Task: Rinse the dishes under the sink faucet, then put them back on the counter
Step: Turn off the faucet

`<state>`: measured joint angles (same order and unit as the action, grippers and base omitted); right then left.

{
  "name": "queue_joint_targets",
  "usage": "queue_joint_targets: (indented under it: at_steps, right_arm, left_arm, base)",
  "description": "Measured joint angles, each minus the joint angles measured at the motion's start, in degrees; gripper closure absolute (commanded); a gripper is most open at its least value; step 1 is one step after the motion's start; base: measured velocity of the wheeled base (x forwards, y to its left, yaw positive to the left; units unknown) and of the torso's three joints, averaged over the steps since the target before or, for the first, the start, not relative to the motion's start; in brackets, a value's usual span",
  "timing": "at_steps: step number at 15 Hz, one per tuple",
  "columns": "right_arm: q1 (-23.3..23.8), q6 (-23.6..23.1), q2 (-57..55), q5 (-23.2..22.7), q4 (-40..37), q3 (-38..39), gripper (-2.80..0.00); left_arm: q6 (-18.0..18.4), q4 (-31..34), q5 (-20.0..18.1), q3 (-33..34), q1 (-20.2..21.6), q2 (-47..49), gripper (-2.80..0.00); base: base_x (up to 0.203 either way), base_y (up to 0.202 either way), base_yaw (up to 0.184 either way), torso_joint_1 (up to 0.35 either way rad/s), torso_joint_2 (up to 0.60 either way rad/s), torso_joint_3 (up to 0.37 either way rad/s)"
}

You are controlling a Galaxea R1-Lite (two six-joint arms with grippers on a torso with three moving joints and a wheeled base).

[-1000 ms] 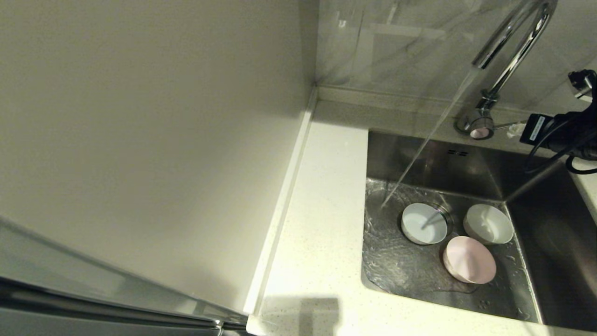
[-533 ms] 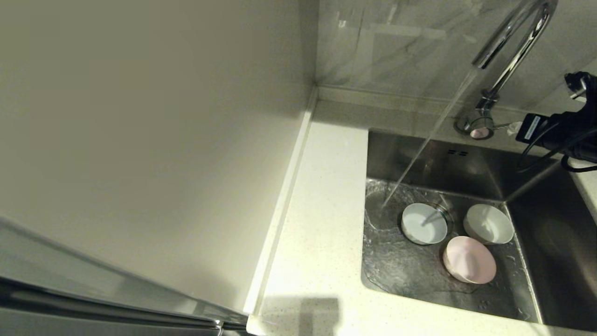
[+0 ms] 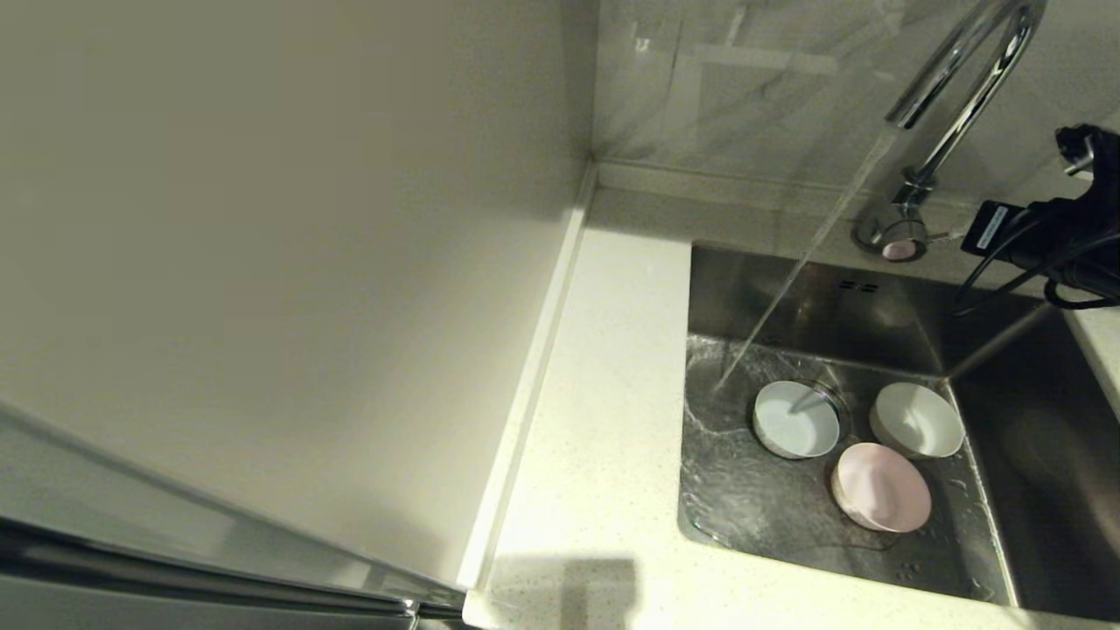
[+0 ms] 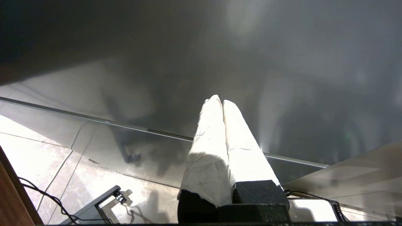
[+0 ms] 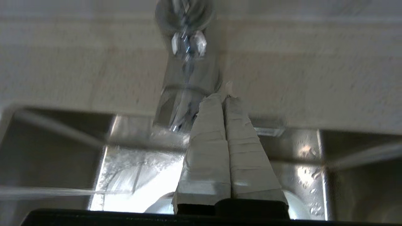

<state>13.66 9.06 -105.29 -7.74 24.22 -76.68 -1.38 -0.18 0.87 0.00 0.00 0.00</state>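
Three bowls sit on the wet floor of the sink (image 3: pixel 884 319): a pale blue-grey one (image 3: pixel 794 420) over the drain, a whitish-mint one (image 3: pixel 916 420) to its right, and a pink one (image 3: pixel 880 486) nearest me. Water pours from the chrome faucet (image 3: pixel 958 83) and lands just left of the blue-grey bowl. My right arm (image 3: pixel 1050 245) reaches in from the right at the faucet's side lever (image 3: pixel 943 234). My right gripper (image 5: pixel 224 97) is shut, its tips beside the faucet base (image 5: pixel 188 91). My left gripper (image 4: pixel 222 101) is shut on nothing, parked away from the sink.
The off-white counter (image 3: pixel 604 420) runs along the sink's left side and front edge. A plain cream wall panel (image 3: pixel 280 262) stands to the left of it. A marbled backsplash (image 3: pixel 744 96) rises behind the faucet.
My right arm has shifted a little to the left, closer to the faucet base. The water keeps running and the bowls have not moved.
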Motion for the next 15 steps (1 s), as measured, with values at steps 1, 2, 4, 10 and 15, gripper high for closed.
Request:
queue_joint_targets:
  at_steps: [1, 2, 4, 10, 15]
  right_arm:
    - [-0.02, 0.01, -0.09, 0.04, 0.0, -0.61, 0.0]
    - [-0.07, 0.03, -0.16, 0.03, 0.03, -1.1, 0.0]
    - [-0.19, 0.08, -0.22, 0.57, 0.03, -1.49, 0.0]
    - [1.17, 0.06, 2.74, 0.77, -4.24, -0.92, 0.0]
    - [1.68, -9.43, 3.96, 0.63, -15.53, -3.23, 0.0]
  left_arm:
    - [0.01, 0.02, 0.03, 0.0, -0.02, 0.0, 0.0]
    - [0.01, 0.02, -0.02, 0.0, -0.02, 0.0, 0.0]
    - [0.02, 0.02, -0.02, 0.0, -0.02, 0.0, 0.0]
    - [0.07, 0.04, -0.02, 0.0, -0.05, 0.0, 0.0]
    - [0.02, 0.04, 0.0, 0.0, -0.02, 0.0, 0.0]
  base:
    - [0.0, 0.0, 0.0, 0.0, 0.0, 0.0]
    - [0.0, 0.0, 0.0, 0.0, 0.0, 0.0]
    - [0.0, 0.0, 0.0, 0.0, 0.0, 0.0]
    - [0.0, 0.0, 0.0, 0.0, 0.0, 0.0]
    - [0.0, 0.0, 0.0, 0.0, 0.0, 0.0]
